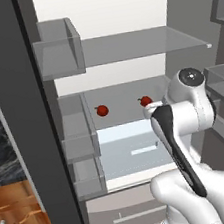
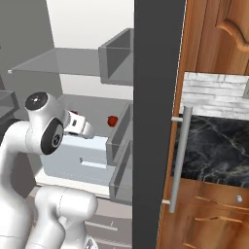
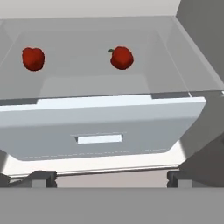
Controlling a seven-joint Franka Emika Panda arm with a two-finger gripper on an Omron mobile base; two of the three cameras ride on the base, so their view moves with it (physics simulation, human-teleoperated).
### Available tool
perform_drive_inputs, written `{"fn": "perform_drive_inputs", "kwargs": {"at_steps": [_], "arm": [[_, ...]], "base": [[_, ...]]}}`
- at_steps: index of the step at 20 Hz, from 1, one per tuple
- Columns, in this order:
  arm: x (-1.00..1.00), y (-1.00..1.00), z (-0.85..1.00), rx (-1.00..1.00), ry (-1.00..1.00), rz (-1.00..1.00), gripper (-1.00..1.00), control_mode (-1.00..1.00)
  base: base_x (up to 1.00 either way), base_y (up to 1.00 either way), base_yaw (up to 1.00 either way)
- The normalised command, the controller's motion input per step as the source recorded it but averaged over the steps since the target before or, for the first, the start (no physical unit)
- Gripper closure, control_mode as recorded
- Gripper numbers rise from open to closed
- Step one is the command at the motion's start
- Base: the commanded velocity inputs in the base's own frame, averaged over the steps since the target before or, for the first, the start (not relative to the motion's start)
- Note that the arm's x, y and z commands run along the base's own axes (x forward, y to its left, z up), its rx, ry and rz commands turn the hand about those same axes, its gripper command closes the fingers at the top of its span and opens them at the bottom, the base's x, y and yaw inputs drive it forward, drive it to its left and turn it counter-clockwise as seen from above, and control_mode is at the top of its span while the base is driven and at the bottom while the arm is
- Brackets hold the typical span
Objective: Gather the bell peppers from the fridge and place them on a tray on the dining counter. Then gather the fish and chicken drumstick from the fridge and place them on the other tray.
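Inside an open fridge (image 1: 125, 46), two red bell peppers sit well apart on a clear glass shelf (image 3: 100, 83), one toward the left (image 3: 33, 58) and one nearer the middle (image 3: 121, 57), its small dark stem pointing up and to the left. Both rest about halfway back on the shelf, directly above a pale blue-white drawer (image 3: 100, 127) with a flat rectangular handle (image 3: 99, 139) on its front. The robot's gripper (image 3: 111, 178) faces the drawer front from outside the compartment, its two dark fingertips (image 3: 41, 178) spread wide apart with nothing between them, and it touches neither pepper. From the left base camera, the white arm (image 1: 186, 123) rises in front of the fridge and partly covers the right-hand pepper, while the left one stays in plain sight on the shelf. A higher glass shelf (image 1: 144, 42) spans the compartment above. Grey door bins (image 1: 59, 48) line the dark fridge door (image 2: 158, 121), which stands open beside a wooden cabinet (image 2: 214, 34) and a black marble panel (image 2: 219, 146).
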Motion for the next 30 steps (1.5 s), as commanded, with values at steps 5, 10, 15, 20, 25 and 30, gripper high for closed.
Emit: {"fn": "perform_drive_inputs", "kwargs": {"at_steps": [5,10,15,20,25,30], "arm": [[0.52,-0.13,-0.02,0.03,0.02,0.0,-1.0,-1.0],[0.48,0.0,-0.12,0.0,0.03,0.0,-1.0,-1.0],[0.42,-0.03,-0.07,0.0,0.05,0.0,-1.0,-1.0],[0.33,-0.02,-0.21,0.0,0.0,0.0,-1.0,-1.0],[0.21,-0.09,-0.22,0.0,0.0,0.0,-1.0,-1.0],[0.21,-0.21,-0.05,0.0,0.06,0.0,-1.0,-1.0]], "base": [[0.0,0.0,0.0],[0.0,0.0,0.0],[0.0,0.0,0.0],[0.0,0.0,0.0],[0.0,0.0,0.0],[0.0,0.0,0.0]]}}
